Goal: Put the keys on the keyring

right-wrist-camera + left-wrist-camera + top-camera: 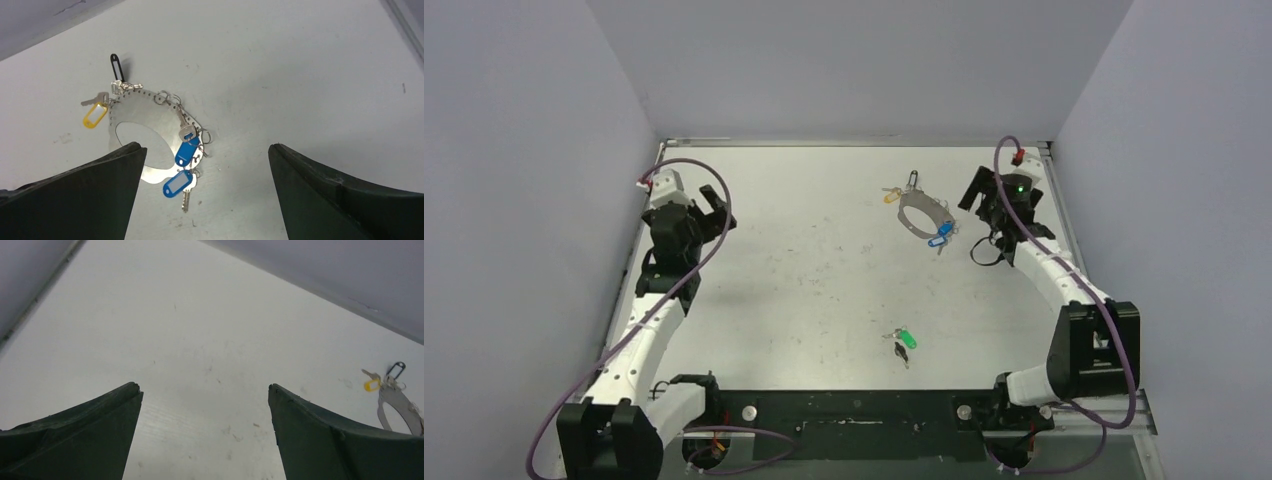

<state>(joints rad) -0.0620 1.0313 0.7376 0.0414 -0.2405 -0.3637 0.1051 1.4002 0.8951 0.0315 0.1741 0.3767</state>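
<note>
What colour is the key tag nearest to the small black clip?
The tag is yellow; the right wrist view shows it best.

Reads as flat, silvery metal on the keyring [145,112], smooth with a dull sheen and small holes punched along the edge. Same bare metal on the keys [186,132], joined to glossy plastic tags in blue [187,150], yellow [94,116] and green [907,338]. Looks matt, pale and faintly scuffed across the table [804,250].

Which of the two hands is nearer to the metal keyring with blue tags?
Right. The right hand hovers just beside the keyring, to its right; the left hand is far across the table, on its left.
</note>
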